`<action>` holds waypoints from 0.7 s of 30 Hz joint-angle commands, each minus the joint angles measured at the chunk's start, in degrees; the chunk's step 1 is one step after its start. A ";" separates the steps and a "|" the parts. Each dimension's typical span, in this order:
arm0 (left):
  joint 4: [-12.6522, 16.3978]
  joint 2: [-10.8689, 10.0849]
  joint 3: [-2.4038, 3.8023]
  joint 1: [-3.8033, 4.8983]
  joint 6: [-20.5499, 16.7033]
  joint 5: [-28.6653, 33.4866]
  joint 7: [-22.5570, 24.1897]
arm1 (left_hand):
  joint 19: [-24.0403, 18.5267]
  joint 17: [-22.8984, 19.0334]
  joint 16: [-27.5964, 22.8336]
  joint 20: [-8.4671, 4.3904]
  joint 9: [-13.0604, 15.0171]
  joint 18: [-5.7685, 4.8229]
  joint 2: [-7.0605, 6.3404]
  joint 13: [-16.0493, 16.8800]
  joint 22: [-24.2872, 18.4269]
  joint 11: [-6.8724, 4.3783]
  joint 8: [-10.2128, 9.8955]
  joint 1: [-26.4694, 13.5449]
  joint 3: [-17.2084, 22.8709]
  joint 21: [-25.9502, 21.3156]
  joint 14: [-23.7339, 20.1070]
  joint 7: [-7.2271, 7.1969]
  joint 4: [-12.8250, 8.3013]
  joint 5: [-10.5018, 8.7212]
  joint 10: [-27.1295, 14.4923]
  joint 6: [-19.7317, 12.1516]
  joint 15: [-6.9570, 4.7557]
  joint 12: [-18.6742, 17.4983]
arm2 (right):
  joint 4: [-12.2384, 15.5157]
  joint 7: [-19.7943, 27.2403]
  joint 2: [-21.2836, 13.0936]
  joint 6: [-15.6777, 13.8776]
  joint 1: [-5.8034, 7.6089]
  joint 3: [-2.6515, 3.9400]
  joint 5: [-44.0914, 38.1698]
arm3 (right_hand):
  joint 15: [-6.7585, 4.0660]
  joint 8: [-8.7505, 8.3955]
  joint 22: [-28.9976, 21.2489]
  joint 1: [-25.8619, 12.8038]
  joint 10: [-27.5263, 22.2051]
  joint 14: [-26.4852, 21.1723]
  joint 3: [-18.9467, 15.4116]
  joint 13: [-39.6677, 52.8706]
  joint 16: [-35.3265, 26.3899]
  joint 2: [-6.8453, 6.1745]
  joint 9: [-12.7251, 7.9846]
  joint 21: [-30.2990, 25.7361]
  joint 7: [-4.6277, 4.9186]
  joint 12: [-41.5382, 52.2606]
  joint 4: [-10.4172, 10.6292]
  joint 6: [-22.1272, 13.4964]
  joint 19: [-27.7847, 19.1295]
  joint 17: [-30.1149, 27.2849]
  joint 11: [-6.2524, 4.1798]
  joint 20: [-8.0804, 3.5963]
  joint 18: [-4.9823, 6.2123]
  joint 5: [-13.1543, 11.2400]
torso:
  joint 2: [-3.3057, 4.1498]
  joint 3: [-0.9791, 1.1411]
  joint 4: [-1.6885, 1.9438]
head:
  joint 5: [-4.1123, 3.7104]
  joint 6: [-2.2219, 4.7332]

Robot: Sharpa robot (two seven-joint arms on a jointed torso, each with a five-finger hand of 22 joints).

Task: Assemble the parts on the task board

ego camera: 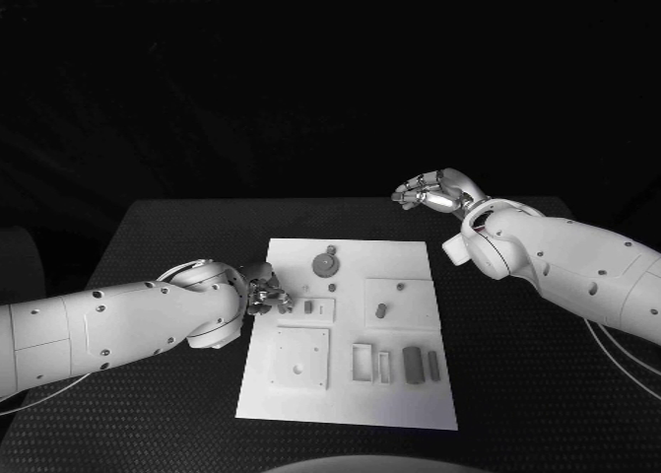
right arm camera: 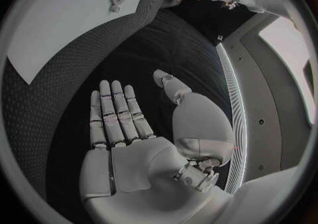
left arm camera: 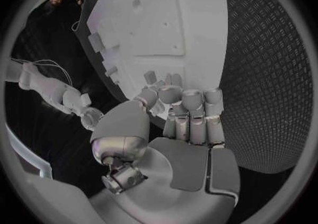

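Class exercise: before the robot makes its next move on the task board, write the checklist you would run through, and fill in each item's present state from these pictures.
1. White rectangular task board lies flat on the black table: ok.
2. Right robot hand free, fingers partly curled: ok.
3. Right robot hand off the board, beyond its far corner: ok.
4. Left robot hand at the board's left edge: ok.
5. Left robot hand holds a part: cannot tell.
6. Grey round gear part lies on the board's far half: ok.

The board (ego camera: 352, 394) lies just right of the left hand (ego camera: 266, 296); the right hand (ego camera: 436, 190) hangs beyond its far right corner.
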 commanded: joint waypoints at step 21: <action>0.05 0.46 -0.08 -0.21 2.73 -0.40 -0.38 | 0.09 -0.04 0.47 -8.60 0.22 0.02 0.42 0.00 -0.19 -0.48 0.54 0.14 0.31 0.49 0.14 -0.84 -0.12 0.36 0.09 1.42 -0.47 0.36 | 0.02 0.37 -0.02 0.85 -0.07 0.03 -0.07 | -0.03 0.32 0.22 0.45 0.31 -0.54 -0.32 -0.05 -0.18 0.13 -0.12 -0.27 1.20 -0.39 0.19 -0.54 -0.34 -0.14 0.01 -0.12 -0.91 0.39 | 0.01 0.01 -0.02 | 0.06 -0.21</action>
